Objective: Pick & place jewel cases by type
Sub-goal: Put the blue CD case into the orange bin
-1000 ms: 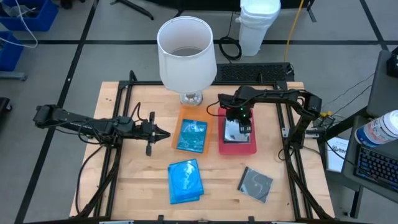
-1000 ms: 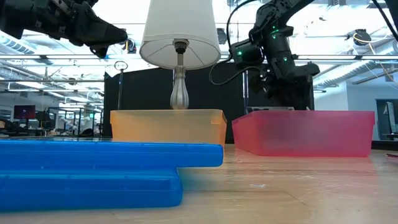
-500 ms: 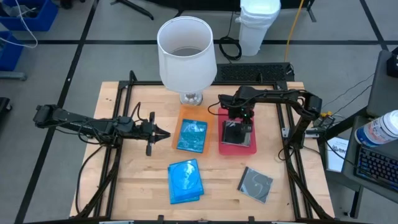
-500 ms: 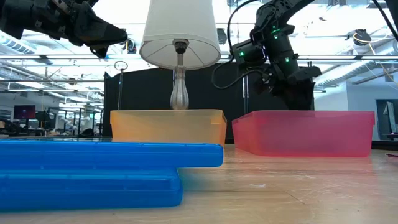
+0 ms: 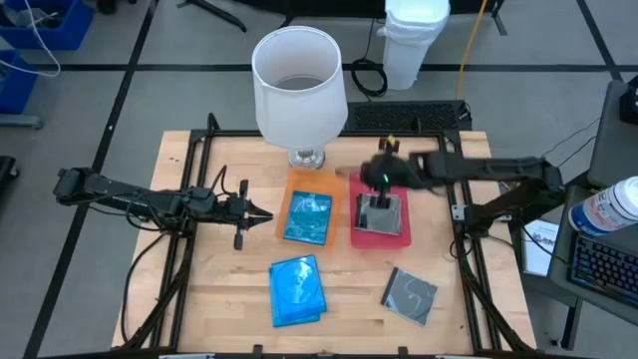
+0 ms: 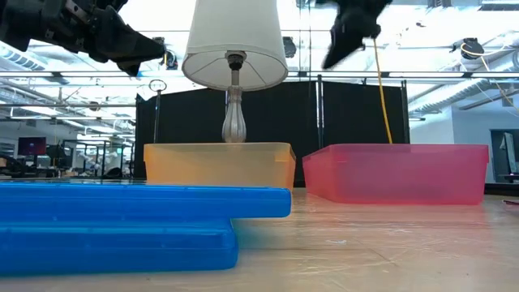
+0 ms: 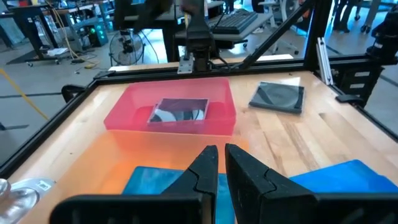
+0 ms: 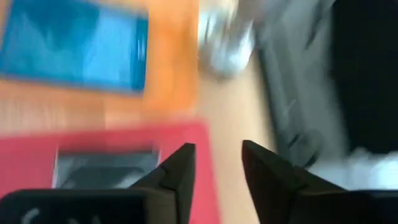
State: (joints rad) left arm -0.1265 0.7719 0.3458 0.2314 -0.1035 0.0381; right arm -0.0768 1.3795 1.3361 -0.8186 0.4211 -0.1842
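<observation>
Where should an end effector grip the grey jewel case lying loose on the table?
Pinch two opposite edges of the grey jewel case from straight above. It lies flat on the bare table, turned diagonally, so rotate the fingers to match; all sides look clear.

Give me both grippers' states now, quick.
Left gripper: shut, holding nothing, left of the orange tray.
Right gripper: open, empty, above the red tray that holds a grey jewel case.

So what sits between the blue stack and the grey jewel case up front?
Nothing: in the high view, bare wooden table separates the blue stack from the grey jewel case.
</observation>
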